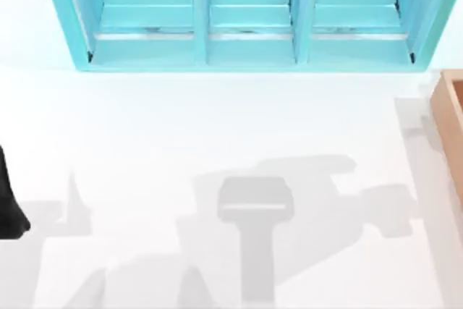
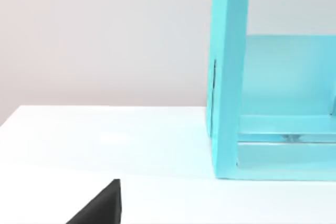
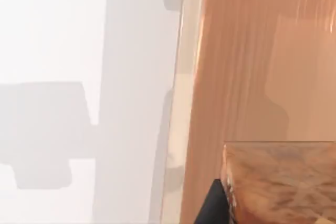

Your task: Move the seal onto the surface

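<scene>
You cannot make out the seal, so neither its look, long axis nor bearing can be judged. At nine o'clock in the top view, your left arm (image 1: 9, 200) sits at the white surface (image 1: 181, 128); its claw's state can't be told, nor the right one's. The right wrist view hangs over the wooden box (image 3: 252, 66) at three o'clock, likely where to search. The turquoise shelf unit (image 1: 249, 41) stands at twelve.
</scene>
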Tool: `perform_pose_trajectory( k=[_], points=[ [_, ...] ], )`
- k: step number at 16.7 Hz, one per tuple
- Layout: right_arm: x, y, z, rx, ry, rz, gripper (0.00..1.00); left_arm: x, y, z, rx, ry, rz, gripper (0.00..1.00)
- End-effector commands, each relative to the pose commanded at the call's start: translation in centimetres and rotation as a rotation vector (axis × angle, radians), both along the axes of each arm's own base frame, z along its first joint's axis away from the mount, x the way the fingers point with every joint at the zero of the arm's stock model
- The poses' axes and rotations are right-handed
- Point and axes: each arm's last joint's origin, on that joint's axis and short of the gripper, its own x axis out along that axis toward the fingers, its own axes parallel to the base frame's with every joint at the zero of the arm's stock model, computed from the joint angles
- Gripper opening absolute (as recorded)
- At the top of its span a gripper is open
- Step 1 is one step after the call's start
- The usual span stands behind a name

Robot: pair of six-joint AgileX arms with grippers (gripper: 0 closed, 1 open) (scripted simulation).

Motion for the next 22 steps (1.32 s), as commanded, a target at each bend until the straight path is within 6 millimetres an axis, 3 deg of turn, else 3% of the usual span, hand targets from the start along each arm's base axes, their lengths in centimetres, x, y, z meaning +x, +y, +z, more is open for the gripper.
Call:
perform_pose_trajectory(
  k=[3,5,13,17,22],
  points=[
    [-1.5,4.1,2.0,0.003,0.112,-0.037,0.0,0.0,0.0,0.0,0.0,0.0,0.0,1.0],
    [-2.5,5.6,2.1,-0.023,0.19,-0.071,0.0,0.0,0.0,0.0,0.0,0.0,0.0,1.0],
    [-3.0,6.2,1.8,-0.048,0.247,-0.101,0.0,0.0,0.0,0.0,0.0,0.0,0.0,1.0],
    [-0.5,8.1,1.0,-0.054,0.253,-0.106,0.0,0.0,0.0,0.0,0.0,0.0,0.0,1.0],
    [5.1,13.0,-3.5,-0.078,0.3,-0.104,0.0,0.0,0.0,0.0,0.0,0.0,0.0,1.0]
  ],
)
